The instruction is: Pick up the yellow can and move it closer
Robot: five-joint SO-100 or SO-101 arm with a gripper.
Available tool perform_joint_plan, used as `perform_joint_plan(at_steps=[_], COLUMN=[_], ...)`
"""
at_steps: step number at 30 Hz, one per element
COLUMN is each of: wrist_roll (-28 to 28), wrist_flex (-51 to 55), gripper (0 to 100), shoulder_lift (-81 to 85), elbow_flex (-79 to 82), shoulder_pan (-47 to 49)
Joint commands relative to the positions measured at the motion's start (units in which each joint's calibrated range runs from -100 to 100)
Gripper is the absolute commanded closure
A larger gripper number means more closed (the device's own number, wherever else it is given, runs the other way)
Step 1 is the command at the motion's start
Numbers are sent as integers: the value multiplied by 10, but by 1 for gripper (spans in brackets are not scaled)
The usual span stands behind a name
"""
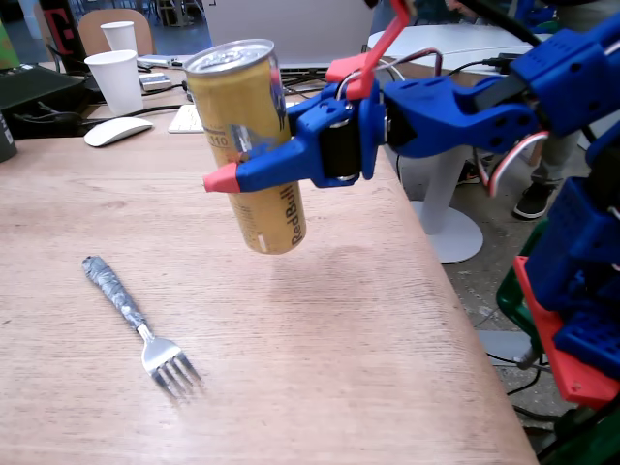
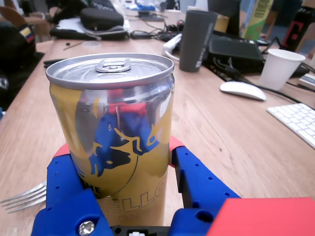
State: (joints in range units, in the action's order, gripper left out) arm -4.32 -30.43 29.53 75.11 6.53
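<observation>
The yellow can (image 1: 254, 145) hangs tilted in the air above the wooden table (image 1: 320, 368), its silver top leaning toward the back left in the fixed view. My blue gripper (image 1: 238, 161) with red fingertips is shut on the can's middle. Its near finger crosses the front of the can and the other finger is hidden behind. The wrist view shows the can (image 2: 115, 142) close up between the two blue fingers (image 2: 197, 179), and my gripper (image 2: 118, 147) clamps it from both sides.
A fork (image 1: 145, 320) with a wrapped handle lies on the table at front left, its tines (image 2: 22, 196) showing low left in the wrist view. Two paper cups (image 1: 116, 77), a mouse (image 1: 116, 131) and a keyboard (image 1: 186, 118) stand at the back. The table edge (image 1: 455, 291) runs along the right.
</observation>
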Motion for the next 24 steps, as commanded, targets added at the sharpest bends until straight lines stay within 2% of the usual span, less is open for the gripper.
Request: perform_joint_plan(at_steps=[1, 7, 17, 24], wrist_roll=[1, 1, -4, 1], wrist_flex=[41, 102, 118, 372], gripper=[76, 76, 76, 76], shoulder_lift=[106, 240, 411, 585], elbow_flex=[-5, 70, 168, 171], shoulder_pan=[2, 2, 2, 11])
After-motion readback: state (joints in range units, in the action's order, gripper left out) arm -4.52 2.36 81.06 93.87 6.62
